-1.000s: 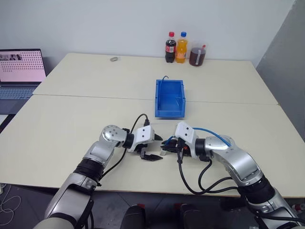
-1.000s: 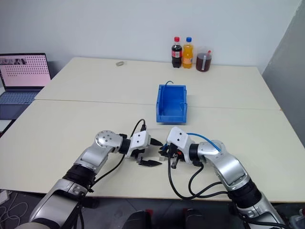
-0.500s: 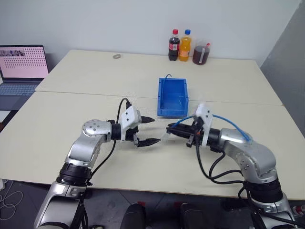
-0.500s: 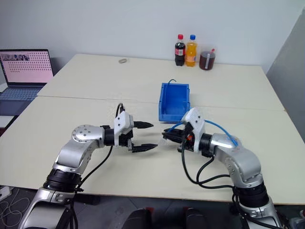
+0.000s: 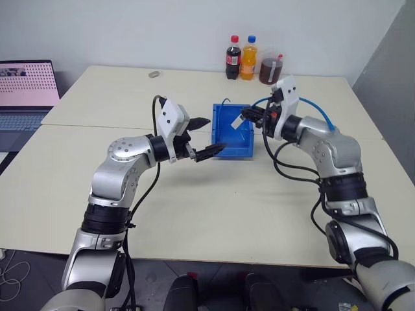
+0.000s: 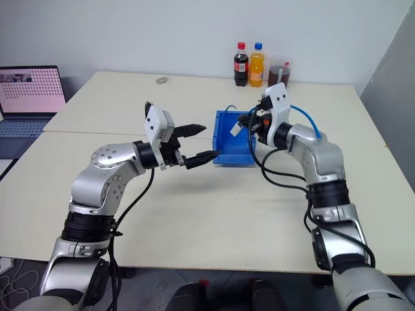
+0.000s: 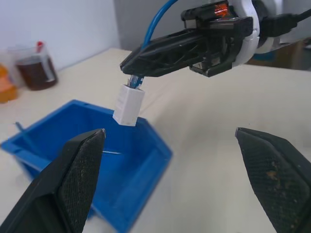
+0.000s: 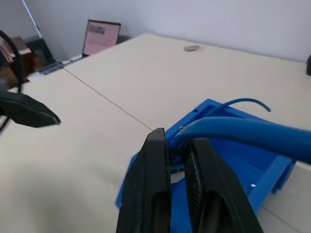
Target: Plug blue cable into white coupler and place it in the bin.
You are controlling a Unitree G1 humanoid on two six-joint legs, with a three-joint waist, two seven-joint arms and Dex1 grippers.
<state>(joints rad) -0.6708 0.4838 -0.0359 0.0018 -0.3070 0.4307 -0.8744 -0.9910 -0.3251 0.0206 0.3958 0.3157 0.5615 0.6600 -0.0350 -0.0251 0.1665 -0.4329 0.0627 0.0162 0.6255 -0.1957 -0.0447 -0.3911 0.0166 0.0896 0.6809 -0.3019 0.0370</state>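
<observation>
Two grippers noted: right gripper point(image 7: 133, 68) clamped on blue cable point(image 7: 154, 24) with white coupler point(image 7: 128, 104) above bin point(image 5: 220, 146), left gripper point(image 5: 205, 137) jaws apart.

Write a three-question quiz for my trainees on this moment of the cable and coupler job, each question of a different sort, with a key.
1. True or false: the white coupler already hangs from the end of the blue cable.
2. Which gripper holds the cable? A) left gripper B) right gripper C) neither
3. Fill in: the coupler hangs in the air above the ______.

Key
1. True: the cable's plug sits in the coupler's top.
2. B: its fingers are shut on the cable just above the coupler, while the left gripper stands open and empty beside the bin.
3. Bin: it has not been set down inside yet.
</observation>
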